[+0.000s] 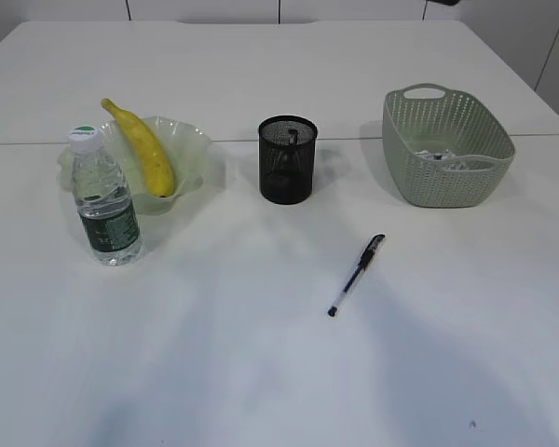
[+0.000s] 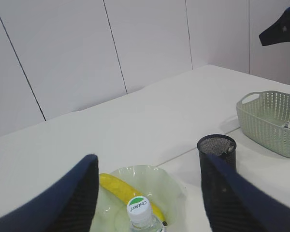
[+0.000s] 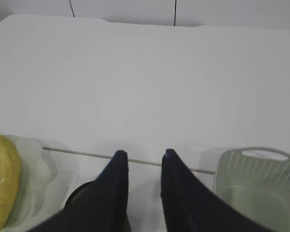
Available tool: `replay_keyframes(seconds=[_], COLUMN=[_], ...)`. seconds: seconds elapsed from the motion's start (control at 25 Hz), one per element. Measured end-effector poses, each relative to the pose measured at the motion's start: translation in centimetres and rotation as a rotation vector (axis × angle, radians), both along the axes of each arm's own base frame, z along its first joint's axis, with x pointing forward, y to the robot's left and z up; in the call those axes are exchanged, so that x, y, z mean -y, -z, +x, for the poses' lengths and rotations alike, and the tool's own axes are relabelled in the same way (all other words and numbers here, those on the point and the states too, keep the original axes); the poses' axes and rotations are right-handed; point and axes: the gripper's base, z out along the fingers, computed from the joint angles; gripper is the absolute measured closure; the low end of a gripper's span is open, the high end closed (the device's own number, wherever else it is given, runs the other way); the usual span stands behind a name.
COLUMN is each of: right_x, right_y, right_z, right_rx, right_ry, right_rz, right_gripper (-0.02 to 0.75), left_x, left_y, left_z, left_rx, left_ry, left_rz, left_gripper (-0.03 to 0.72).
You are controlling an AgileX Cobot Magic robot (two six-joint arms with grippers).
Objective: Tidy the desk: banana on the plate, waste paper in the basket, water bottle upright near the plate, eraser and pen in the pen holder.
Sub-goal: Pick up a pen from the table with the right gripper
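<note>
A: Banana [image 1: 145, 149]?
B: Lying in the ruffled pale-green plate [image 1: 194, 142] at the left of the white tabletop [image 1: 261, 372], tip sticking out over the back rim.

A: Water bottle [image 1: 103, 199]?
B: Upright, white cap on, just in front of the plate and touching or almost touching its front edge.

A: Pen holder [image 1: 287, 159]?
B: Black mesh, standing mid-tabletop between plate and basket [image 1: 444, 146]. Something small and dark resting at its inner rim, too small to identify.

A: Pen [image 1: 357, 274]?
B: Flat on the tabletop, in front and right of the holder, well apart from it, lying on a slant.

A: Waste paper [image 1: 447, 158]?
B: Crumpled white scraps down inside the grey-green basket at the right.

A: Left end effector [image 2: 147, 186]?
B: Spread wide apart, empty, hanging above the bottle cap and plate.

A: Right end effector [image 3: 142, 159]?
B: Fingers close with a narrow gap, gripping nothing, poised above the holder.
</note>
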Motion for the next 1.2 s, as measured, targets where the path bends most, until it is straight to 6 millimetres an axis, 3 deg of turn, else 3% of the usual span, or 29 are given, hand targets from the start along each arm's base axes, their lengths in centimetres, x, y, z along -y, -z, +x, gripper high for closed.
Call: replay_keyframes(seconds=[0.24,0.56,0.84,1.2], right_x=[0.4,0.9,1.3,1.3], right_y=[-1.3,-1.1,-2.3,-1.9], right_z=[-1.4,-2.8,-4.5,-5.7], right_rx=[-0.053,-0.197,-0.256,-0.371], right_ry=[0.030,0.078,0.132,0.189], right_rz=[0.067,0.049,0.098,0.107], right_gripper=[0.556,0.556,0.556,0.556], left_x=[0.0,0.0,0.0,0.0], left_y=[0.0,0.0,0.0,0.0], left_z=[0.0,0.0,0.0,0.0], left_rx=[0.000,0.000,0.000,0.000], left_ry=[0.000,0.000,0.000,0.000], left_rz=[0.000,0.000,0.000,0.000], left_gripper=[0.213,0.213,0.213,0.213])
